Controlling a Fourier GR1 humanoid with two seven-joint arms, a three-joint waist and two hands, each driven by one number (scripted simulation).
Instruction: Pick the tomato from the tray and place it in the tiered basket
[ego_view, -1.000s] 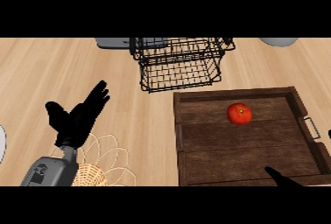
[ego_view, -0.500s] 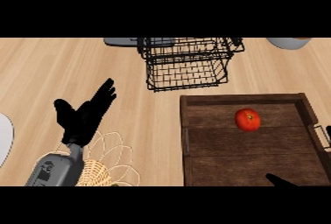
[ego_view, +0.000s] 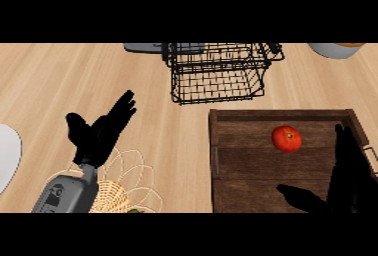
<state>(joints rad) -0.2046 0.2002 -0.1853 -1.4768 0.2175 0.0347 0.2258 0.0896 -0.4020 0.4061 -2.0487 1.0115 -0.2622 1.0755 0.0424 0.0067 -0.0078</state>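
Note:
A red tomato (ego_view: 287, 138) lies in the upper middle of the dark wooden tray (ego_view: 244, 177) at the right. The black wire tiered basket (ego_view: 218, 71) stands on the counter just beyond the tray. My right hand (ego_view: 347, 175) rises from the lower right over the tray, open, its straight fingers reaching up beside the tomato's right side, thumb spread left, apart from the fruit. My left hand (ego_view: 100, 132) rests open at the left, fingers pointing up and to the right, holding nothing.
A light wire and wicker basket (ego_view: 125, 185) sits under my left forearm. A white plate's edge (ego_view: 7, 160) shows at the far left. A grey object (ego_view: 151, 47) lies behind the tiered basket, a bowl (ego_view: 336, 49) at the top right.
My right hand has come up from the lower edge over the tray, its fingers now level with the tomato. The view has shifted slightly. The left hand keeps its pose.

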